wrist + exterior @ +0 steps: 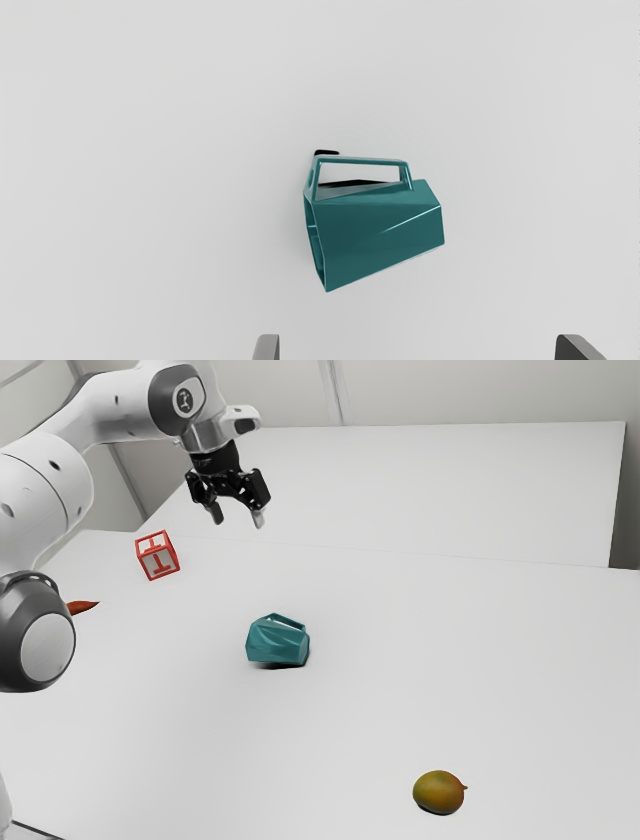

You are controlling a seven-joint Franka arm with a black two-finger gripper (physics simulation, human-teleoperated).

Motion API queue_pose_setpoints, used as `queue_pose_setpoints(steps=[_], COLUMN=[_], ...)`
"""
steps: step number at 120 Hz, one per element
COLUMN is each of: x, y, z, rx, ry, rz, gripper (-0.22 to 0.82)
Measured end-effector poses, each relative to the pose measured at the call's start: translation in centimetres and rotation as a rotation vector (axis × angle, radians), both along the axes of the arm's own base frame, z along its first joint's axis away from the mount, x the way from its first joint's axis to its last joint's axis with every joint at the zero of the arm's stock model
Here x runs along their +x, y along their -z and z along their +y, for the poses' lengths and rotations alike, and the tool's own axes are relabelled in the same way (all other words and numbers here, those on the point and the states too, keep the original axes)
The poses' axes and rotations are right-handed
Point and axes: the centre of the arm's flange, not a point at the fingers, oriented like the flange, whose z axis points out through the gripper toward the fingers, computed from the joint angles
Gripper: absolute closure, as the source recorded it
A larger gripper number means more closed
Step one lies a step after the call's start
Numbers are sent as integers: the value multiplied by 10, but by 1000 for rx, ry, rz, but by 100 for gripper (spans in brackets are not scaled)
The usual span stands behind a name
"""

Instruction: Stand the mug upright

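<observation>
The gripper (237,518) hangs open above the table, higher than the mug and up toward the back in the exterior view. A teal faceted mug (277,643) lies on its side on the white table, well apart from the fingers. In the wrist view the mug (377,230) shows its open mouth at one end and a squared handle along its side. The open gripper (417,345) has its two fingertips wide apart, with nothing held between them.
A red-and-white letter cube (158,556) sits on the table (360,740) nearer the arm. A green-orange mango (438,792) lies toward the exterior view's lower right. An orange-red pointed item (82,606) pokes out from behind the arm at the exterior view's left.
</observation>
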Motion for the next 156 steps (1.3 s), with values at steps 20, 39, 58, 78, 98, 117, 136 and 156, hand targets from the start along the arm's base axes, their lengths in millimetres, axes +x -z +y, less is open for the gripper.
queue_pose_setpoints(steps=[20,39,58,78,98,117,136,156], x=[-2,-32,-82,-112,-111,-109,-102,-92], y=[-3,19,26,64,102,130,156,181], z=[3,26,47,52,66,80,91,71], rx=[-2,-17,-55,-77,-120,-201,-301,-388], ry=[-14,-52,-89,-96,-120,-155,-199,-184], rz=[-2,67,89,95,49,-18,-83,-119], gripper=[0,0,0,0,0,0,0,0])
